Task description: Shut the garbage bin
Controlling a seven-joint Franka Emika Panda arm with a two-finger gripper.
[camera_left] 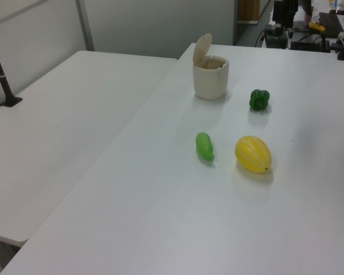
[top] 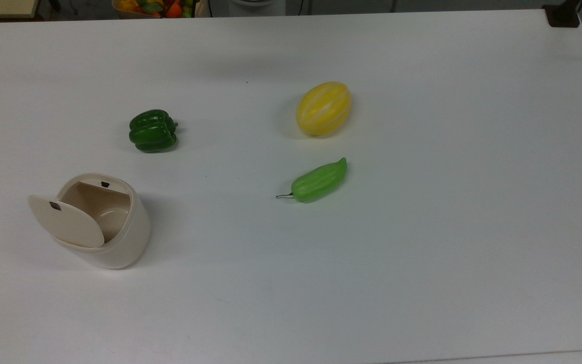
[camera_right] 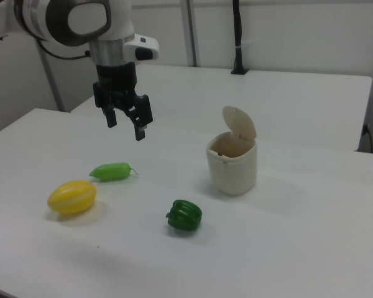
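Observation:
The cream garbage bin [top: 119, 242] stands upright on the white table [top: 422, 202] at the top view's lower left. Its flat lid [top: 66, 221] is swung up and open, so the empty inside shows. In the left view the garbage bin [camera_left: 211, 83] is at the far end with the lid [camera_left: 202, 47] standing up. In the right view my gripper [camera_right: 125, 124] hangs open and empty in the air, up and to the left of the garbage bin [camera_right: 232, 167] and its raised lid [camera_right: 239, 123], above the light green vegetable [camera_right: 112, 171].
A dark green pepper [top: 152, 131], a yellow striped melon [top: 323, 108] and a light green vegetable [top: 319, 181] lie on the table. A basket of fruit [top: 154, 6] sits beyond the far edge. A second white table [camera_left: 63, 114] adjoins in the left view.

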